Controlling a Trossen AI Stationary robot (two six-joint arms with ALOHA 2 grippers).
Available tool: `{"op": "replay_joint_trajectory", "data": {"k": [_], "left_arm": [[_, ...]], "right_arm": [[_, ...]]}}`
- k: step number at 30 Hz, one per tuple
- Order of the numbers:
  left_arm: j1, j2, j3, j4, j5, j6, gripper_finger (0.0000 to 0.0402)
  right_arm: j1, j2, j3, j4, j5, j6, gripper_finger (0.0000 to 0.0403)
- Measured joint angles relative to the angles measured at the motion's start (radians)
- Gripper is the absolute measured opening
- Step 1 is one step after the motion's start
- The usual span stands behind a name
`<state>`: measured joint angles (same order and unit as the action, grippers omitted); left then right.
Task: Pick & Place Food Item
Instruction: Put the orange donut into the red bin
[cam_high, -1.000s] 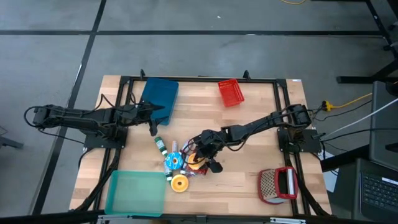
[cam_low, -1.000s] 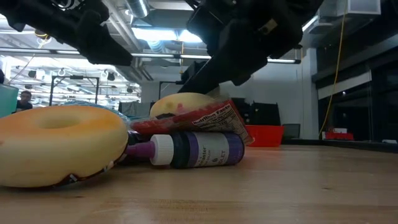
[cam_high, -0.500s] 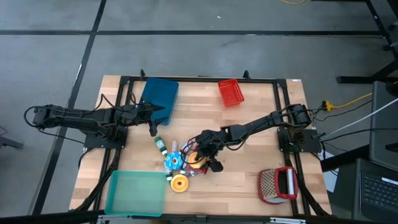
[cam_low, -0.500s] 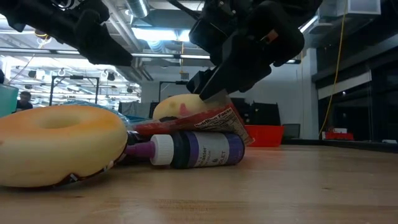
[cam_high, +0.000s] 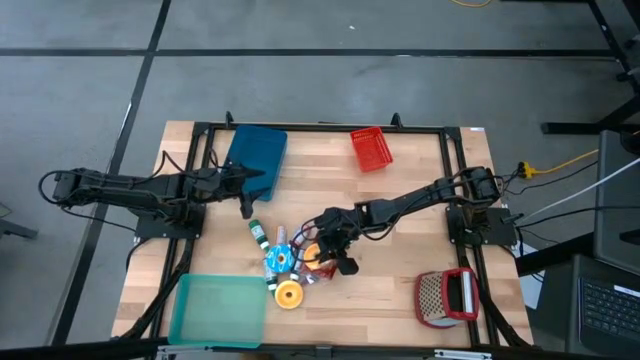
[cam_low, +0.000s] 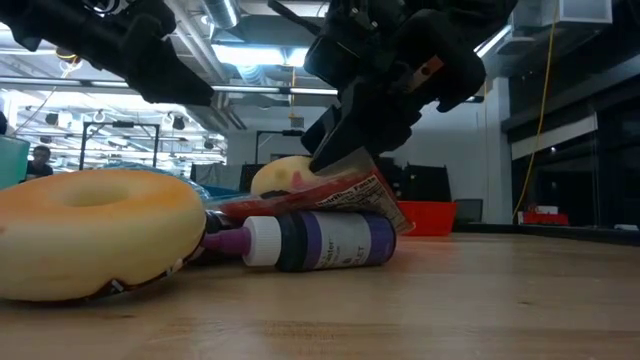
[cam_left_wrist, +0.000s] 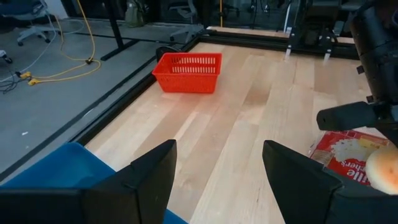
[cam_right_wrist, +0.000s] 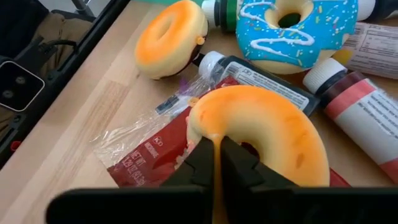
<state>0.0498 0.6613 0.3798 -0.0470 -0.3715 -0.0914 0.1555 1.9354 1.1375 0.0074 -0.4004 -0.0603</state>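
Soft orange doughnut (cam_right_wrist: 261, 127) in right tool (cam_right_wrist: 216, 163)

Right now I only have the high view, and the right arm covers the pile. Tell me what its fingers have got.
Observer: The right arm's fingers are shut on the rim of an orange doughnut.
Operator: Check what it lies on.
Observer: It lies on a red packet, which rests on a purple bottle.
Operator: Report the left fingers.
Observer: The left arm's fingers are open and empty, by the blue bin.
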Motion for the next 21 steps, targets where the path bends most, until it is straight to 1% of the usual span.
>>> {"op": "replay_joint_trajectory", "data": {"k": [4, 7, 9, 11, 15, 19, 21], "left_arm": [[0.0, 0.0, 0.0, 0.038, -0.001, 0.009, 0.0235], [0.0, 0.0, 0.0, 0.066, -0.001, 0.022, 0.0235], [0.0, 0.0, 0.0, 0.083, -0.001, 0.027, 0.0235], [0.0, 0.0, 0.0, 0.09, -0.001, 0.027, 0.0235], [-0.004, 0.0, 0.0, 0.09, 0.008, 0.027, 0.0235], [-0.016, 0.0, 0.0, 0.089, 0.008, 0.027, 0.0235], [-0.024, 0.0, 0.0, 0.089, 0.009, 0.027, 0.0235]], "right_arm": [[0.0, -0.002, 0.009, 0.028, 0.0, -0.006, 0.0022], [0.001, -0.003, 0.065, 0.022, 0.026, -0.036, 0.0011], [0.001, -0.004, 0.118, 0.0, 0.062, -0.076, 0.0007], [0.0, -0.004, 0.177, -0.036, 0.13, -0.121, 0.0007], [-0.007, -0.011, 0.297, -0.138, 0.304, -0.211, 0.0007], [-0.044, -0.053, 0.366, -0.254, 0.497, -0.207, 0.0007], [-0.069, -0.088, 0.368, -0.301, 0.543, -0.198, 0.0007]]}}
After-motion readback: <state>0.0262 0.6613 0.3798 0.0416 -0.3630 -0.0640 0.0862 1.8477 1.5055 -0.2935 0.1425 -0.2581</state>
